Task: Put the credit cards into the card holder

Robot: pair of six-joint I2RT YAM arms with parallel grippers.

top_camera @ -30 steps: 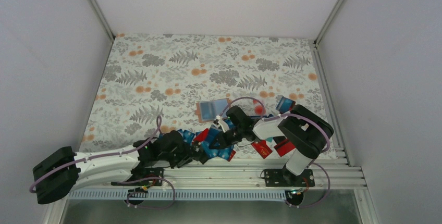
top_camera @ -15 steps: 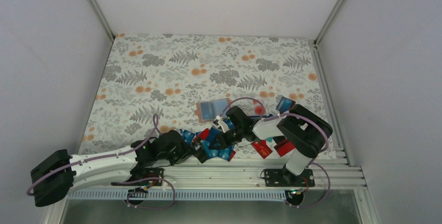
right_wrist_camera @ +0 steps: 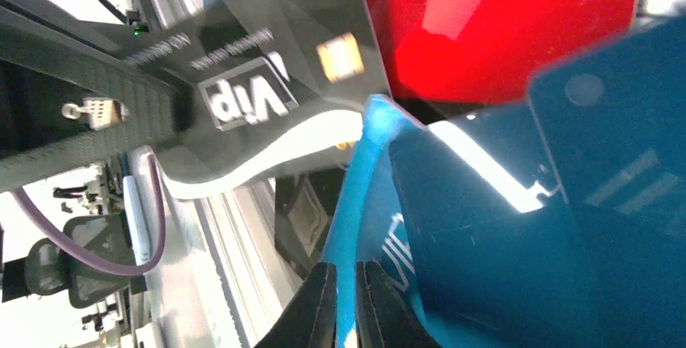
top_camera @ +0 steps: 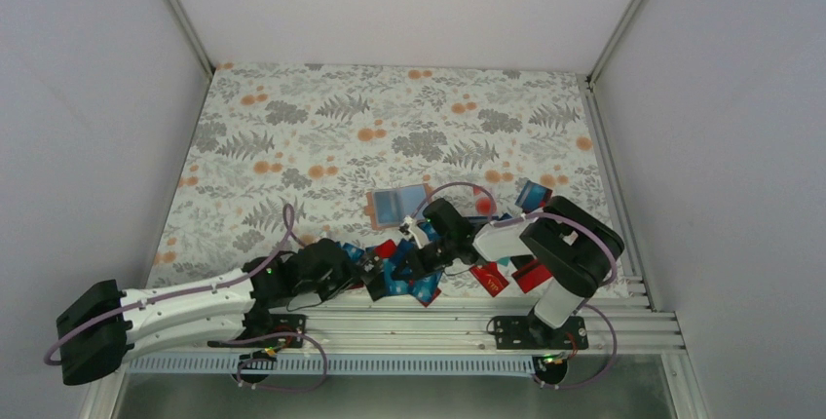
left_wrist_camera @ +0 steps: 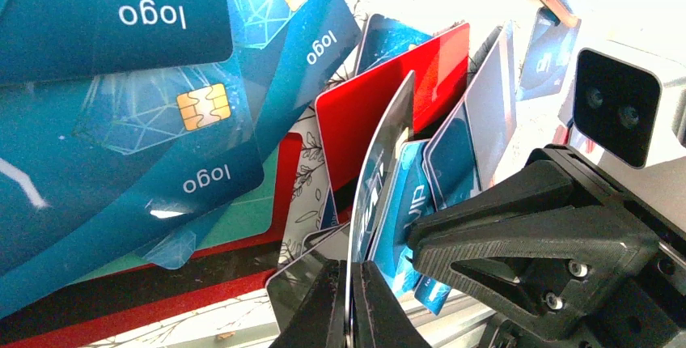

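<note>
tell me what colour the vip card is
The VIP card is black with white lettering and a gold chip, clearest in the right wrist view.

The credit cards [top_camera: 401,278], mostly blue and teal with some red, overlap in a heap at the near edge of the surface [top_camera: 292,136], a black VIP card [right_wrist_camera: 267,93] among them. The tan-pink card holder [top_camera: 374,208] lies flat just beyond.

"logo", upside down, on three teal credit cards [left_wrist_camera: 154,14]; "Vip", inverted, on black card [right_wrist_camera: 247,97].
</note>
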